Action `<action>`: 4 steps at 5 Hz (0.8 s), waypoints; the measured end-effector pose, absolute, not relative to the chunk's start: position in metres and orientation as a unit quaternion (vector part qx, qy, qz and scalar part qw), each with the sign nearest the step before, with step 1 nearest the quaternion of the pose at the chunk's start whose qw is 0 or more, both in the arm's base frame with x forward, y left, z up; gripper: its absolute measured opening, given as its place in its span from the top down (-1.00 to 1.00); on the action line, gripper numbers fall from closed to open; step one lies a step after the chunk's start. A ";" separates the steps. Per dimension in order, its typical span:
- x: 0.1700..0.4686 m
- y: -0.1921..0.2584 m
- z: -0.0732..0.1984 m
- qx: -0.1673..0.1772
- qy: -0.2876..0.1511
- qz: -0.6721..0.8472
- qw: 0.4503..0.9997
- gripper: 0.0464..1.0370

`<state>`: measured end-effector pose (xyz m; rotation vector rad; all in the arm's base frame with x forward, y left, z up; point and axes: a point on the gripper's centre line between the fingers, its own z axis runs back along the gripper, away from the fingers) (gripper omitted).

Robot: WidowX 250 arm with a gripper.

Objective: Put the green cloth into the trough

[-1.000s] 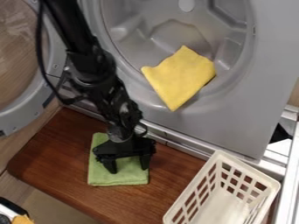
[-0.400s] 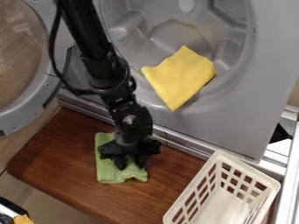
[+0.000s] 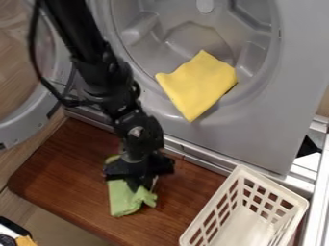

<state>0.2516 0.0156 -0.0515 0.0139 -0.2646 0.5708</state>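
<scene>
Pincer (image 3: 143, 186) clasping green cloth (image 3: 122, 198), basket rim (image 3: 274, 185) well apart

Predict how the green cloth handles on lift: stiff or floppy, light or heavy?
Likely floppy: the green cloth is creased and bunched at the claw. Probably light, since it looks thin. Its near end, extending past the claw, may droop.

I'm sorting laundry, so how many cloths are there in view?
2. The green cloth is on the brown board, partly under the gripper; the yellow cloth lies over the round opening's lower rim. An orange bit at lower left might be another; I can't tell.
</scene>
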 end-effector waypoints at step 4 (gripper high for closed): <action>0.237 -0.080 0.048 -0.116 -0.206 0.183 0.954 0.90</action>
